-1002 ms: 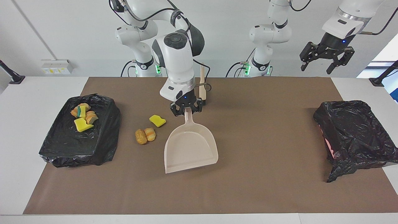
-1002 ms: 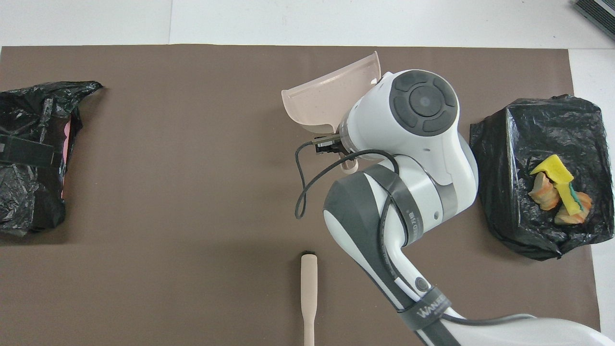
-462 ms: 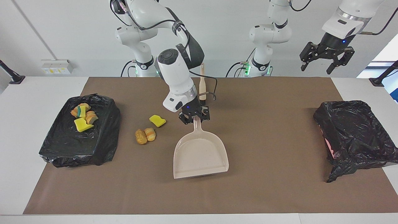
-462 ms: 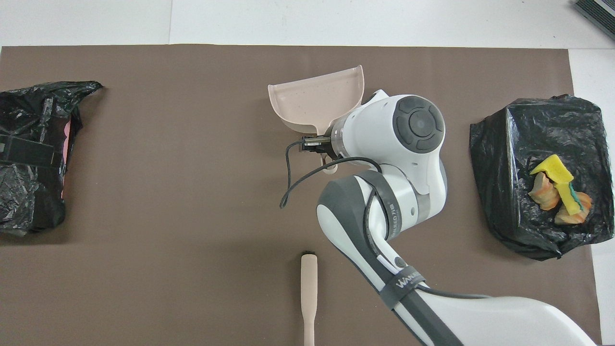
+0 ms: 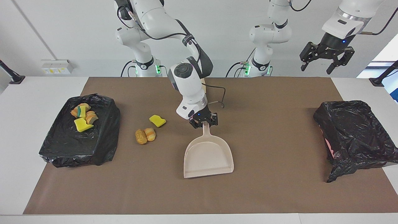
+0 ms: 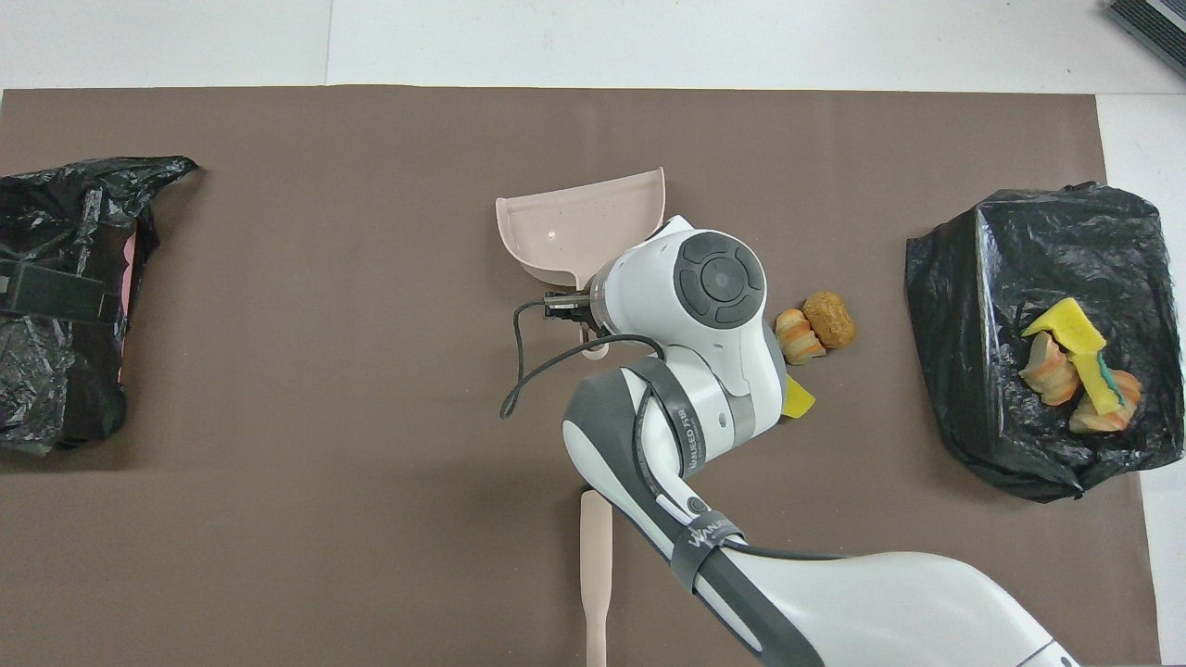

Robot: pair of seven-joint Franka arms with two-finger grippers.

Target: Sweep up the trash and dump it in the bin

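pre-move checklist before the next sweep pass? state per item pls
1. Right gripper shut on the dustpan handle: ok.
2. Dustpan empty: ok.
3. Dustpan mouth facing the loose trash: not ok, it opens away from the robots.
4. Brush in a gripper: not ok, it lies on the mat near the robots.
5. Left gripper open, waiting raised at its own end: ok.
6. Bin at the right arm's end already holds scraps: ok.
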